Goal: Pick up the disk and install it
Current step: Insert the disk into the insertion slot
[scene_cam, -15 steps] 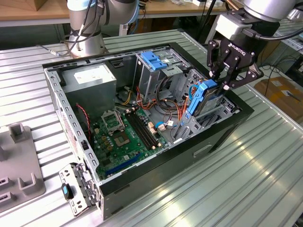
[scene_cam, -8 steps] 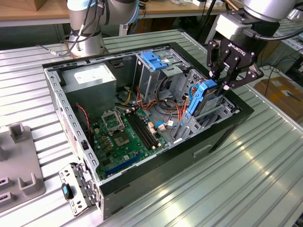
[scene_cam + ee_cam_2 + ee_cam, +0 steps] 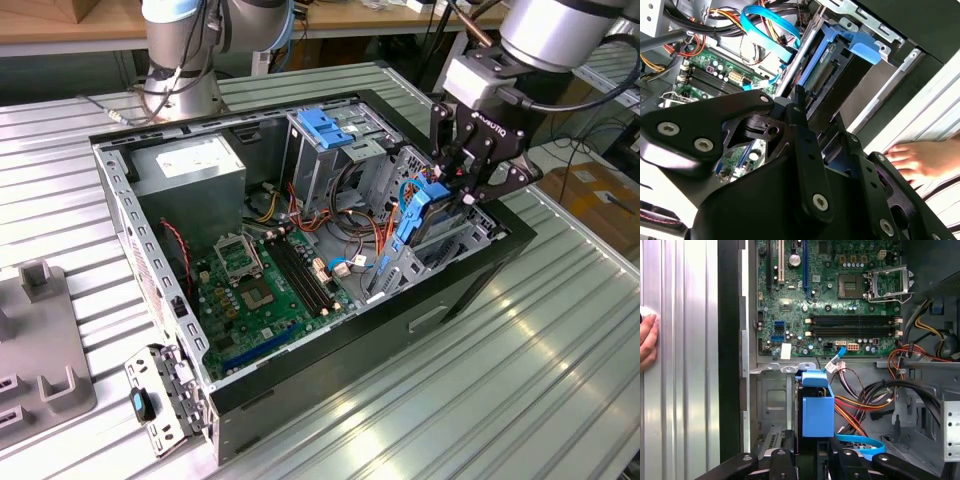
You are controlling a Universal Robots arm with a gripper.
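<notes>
**Gripper** [image 3: 460, 192]: hangs over the front bay of the case [image 3: 470, 290], on the exterior view's right. The fingers [image 3: 840, 462] are clamped on the disk's two flat faces.

**Disk** [image 3: 418, 215]: held on edge in the fingers, with its blue carrier frame outermost. It is lowered partway among the bay's metal rails and appears not fully seated. The edge-on hold probably suits a narrow vertical slot.

**Case**: lies on its side on the ribbed worktop [image 3: 560, 380] with the open side up, which gives access from above.

**Motherboard** [image 3: 840, 290]: flat on the case floor, beside the bay.

**Cables** [image 3: 865, 405]: an orange, red and black bundle plus a flat blue ribbon, just beside the disk. They are close enough to snag.

**Cage** [image 3: 325, 130]: blue-topped, near the bay, empty of the disk.

**Power supply** [image 3: 190, 165]: in the far corner, well apart from the disk.

**Hand** [image 3: 915, 160]: a person's, resting on the worktop just outside the case wall. Its purpose cannot be told.
</notes>
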